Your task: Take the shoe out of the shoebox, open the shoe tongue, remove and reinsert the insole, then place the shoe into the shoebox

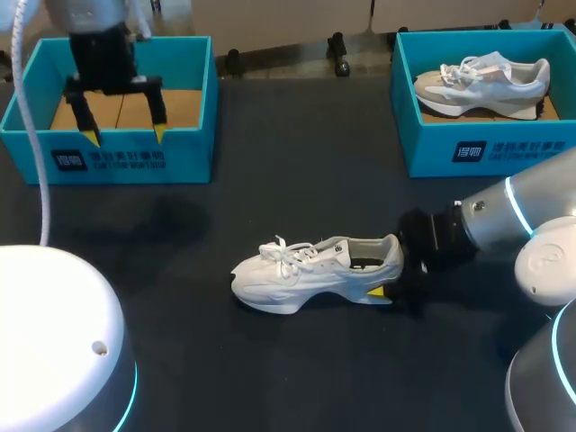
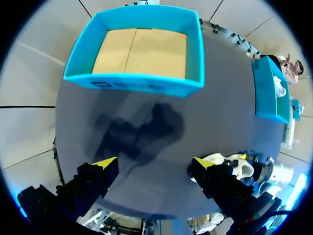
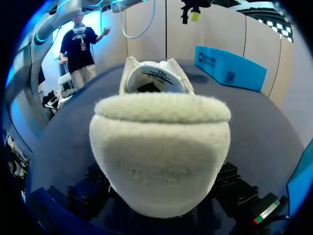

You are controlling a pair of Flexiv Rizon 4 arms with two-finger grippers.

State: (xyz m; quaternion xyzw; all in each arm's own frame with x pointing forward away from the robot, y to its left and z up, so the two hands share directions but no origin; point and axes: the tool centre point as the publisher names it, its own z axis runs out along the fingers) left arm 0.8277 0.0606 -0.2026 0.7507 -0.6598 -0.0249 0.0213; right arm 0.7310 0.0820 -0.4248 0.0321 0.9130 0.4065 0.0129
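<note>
A white shoe (image 1: 310, 268) lies on its sole on the dark table, toe to the left; the insole shows in its opening. My right gripper (image 1: 391, 277) is at its heel, one yellow tip (image 1: 376, 291) showing by the sole. In the right wrist view the fuzzy heel (image 3: 159, 152) sits between the black fingers (image 3: 90, 188), which press it from both sides. My left gripper (image 1: 125, 135) hangs open over the table in front of the empty teal shoebox (image 1: 121, 160) at the back left. In the left wrist view that gripper (image 2: 152, 164) holds nothing, with the box (image 2: 142, 84) ahead of it.
A second teal shoebox (image 1: 486, 148) at the back right holds another pale shoe (image 1: 481, 79); it also shows in the left wrist view (image 2: 268, 93). Bare table lies between the boxes and in front of the shoe.
</note>
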